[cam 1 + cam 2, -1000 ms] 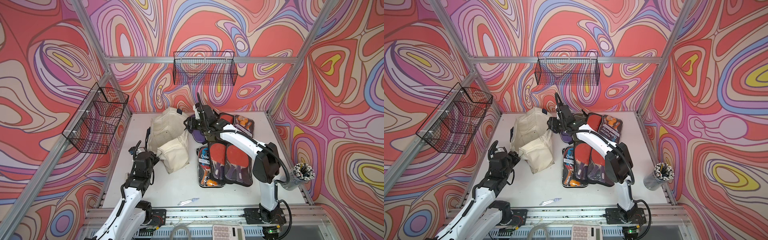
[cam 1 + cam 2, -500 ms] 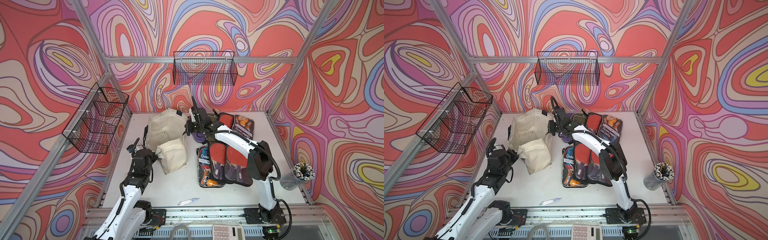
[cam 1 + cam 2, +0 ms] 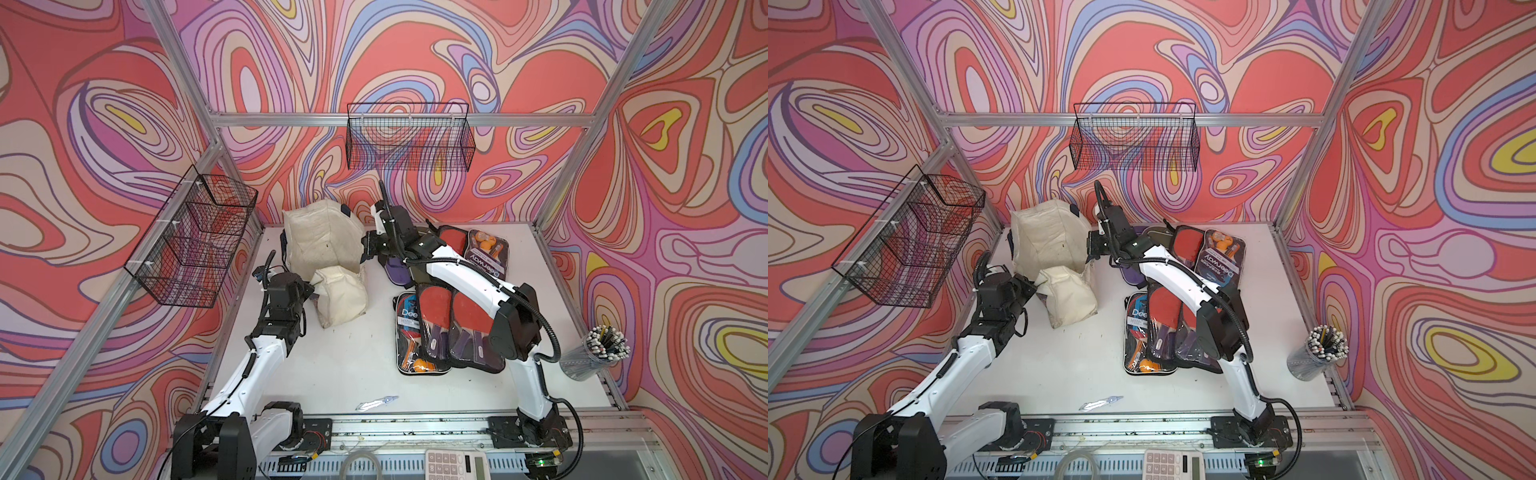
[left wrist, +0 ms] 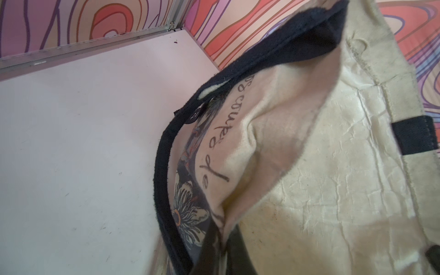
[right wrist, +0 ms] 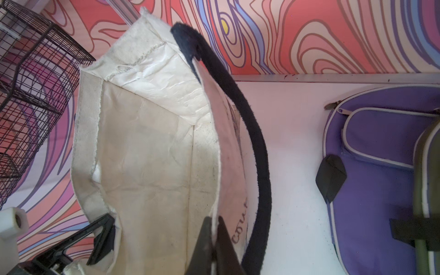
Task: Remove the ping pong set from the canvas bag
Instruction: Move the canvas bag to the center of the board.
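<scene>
Right wrist view looks into the canvas bag [image 5: 147, 154] and the part of its inside that shows is bare; the right gripper [image 5: 214, 220] is pinched shut on its side wall; the left gripper [image 3: 311, 289] is clamped on its cloth; ping pong packs [image 3: 436, 328] lie on the table [image 3: 332, 374] beside it, so removal looks done, unless one hides unseen.

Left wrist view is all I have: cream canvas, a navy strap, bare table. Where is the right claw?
Observer: The right claw is shut on the canvas bag's rim, beside a navy handle.
Operator: Anything inside the bag?
Observer: The right wrist view shows only bare lining inside, no set.
Operator: Where are the sets?
Observer: Several ping pong sets lie on the table, on the robot's right of the bag.
</scene>
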`<state>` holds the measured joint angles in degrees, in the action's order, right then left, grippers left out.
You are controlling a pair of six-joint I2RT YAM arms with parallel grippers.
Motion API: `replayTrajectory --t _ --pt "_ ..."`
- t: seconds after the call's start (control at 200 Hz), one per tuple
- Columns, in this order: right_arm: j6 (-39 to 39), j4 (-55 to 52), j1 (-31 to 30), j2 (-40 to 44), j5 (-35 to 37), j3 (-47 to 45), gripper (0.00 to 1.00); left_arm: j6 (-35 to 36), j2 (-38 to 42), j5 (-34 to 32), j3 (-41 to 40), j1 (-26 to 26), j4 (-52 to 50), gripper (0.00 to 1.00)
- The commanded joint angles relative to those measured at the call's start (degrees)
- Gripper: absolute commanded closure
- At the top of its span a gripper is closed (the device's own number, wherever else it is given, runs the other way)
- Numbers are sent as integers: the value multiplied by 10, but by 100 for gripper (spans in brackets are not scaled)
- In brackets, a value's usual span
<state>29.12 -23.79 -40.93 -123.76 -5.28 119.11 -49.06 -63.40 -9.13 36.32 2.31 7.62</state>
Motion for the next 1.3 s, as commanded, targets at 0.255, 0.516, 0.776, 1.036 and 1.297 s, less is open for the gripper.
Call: replayTrajectory --t 0.255,0.516,0.776,1.036,1.297 --pt "-16 6 0 -39 22 45 100 21 -95 8 65 -12 118 100" --pt "-14 8 2 -58 25 60 100 16 -143 32 102 -18 149 100" --pt "-8 19 8 -70 32 64 100 17 -147 57 130 -23 151 38" --pt "-3 18 9 -84 36 90 100 10 -124 74 136 -28 145 0" --pt "2 23 10 -96 33 104 100 27 -53 54 141 -28 65 0"
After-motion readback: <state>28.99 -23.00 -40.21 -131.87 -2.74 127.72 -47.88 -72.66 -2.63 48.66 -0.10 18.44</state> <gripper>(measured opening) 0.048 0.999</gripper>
